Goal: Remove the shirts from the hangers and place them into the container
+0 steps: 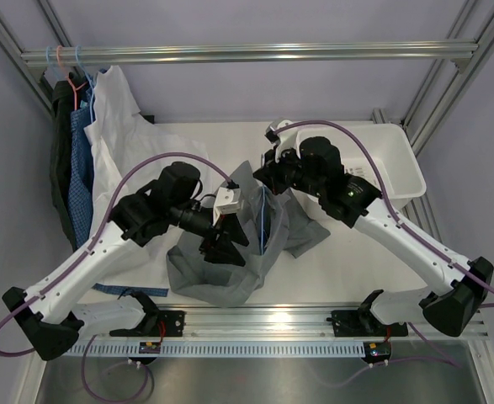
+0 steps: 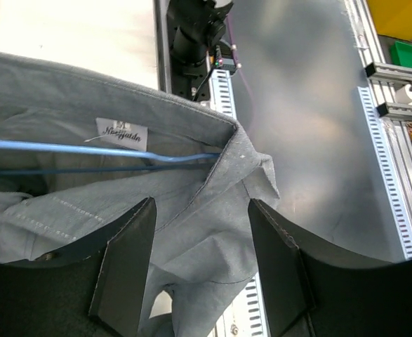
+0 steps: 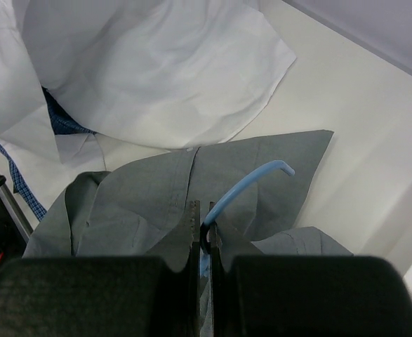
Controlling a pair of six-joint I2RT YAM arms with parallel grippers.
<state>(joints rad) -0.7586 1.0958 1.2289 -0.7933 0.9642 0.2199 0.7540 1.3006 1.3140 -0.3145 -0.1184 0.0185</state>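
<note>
A grey shirt point(image 1: 221, 269) lies crumpled on the table centre with a light blue hanger point(image 1: 263, 220) still inside its collar. My right gripper point(image 3: 206, 226) is shut on that hanger's hook point(image 3: 251, 184), holding it up over the grey shirt point(image 3: 142, 203). My left gripper point(image 2: 200, 235) stands open, and a fold of the grey shirt's collar point(image 2: 213, 210) lies loose between its fingers point(image 2: 125, 270). The hanger's bar point(image 2: 100, 149) runs under the neck label. The white container point(image 1: 394, 164) sits at the back right, behind the right arm.
A white shirt point(image 1: 116, 126), a blue checked one point(image 1: 80, 160) and a dark one point(image 1: 61, 143) hang at the left end of the aluminium rail point(image 1: 247, 53). The white shirt's tail spreads over the table point(image 3: 156, 70). A metal rail point(image 1: 255, 318) borders the near edge.
</note>
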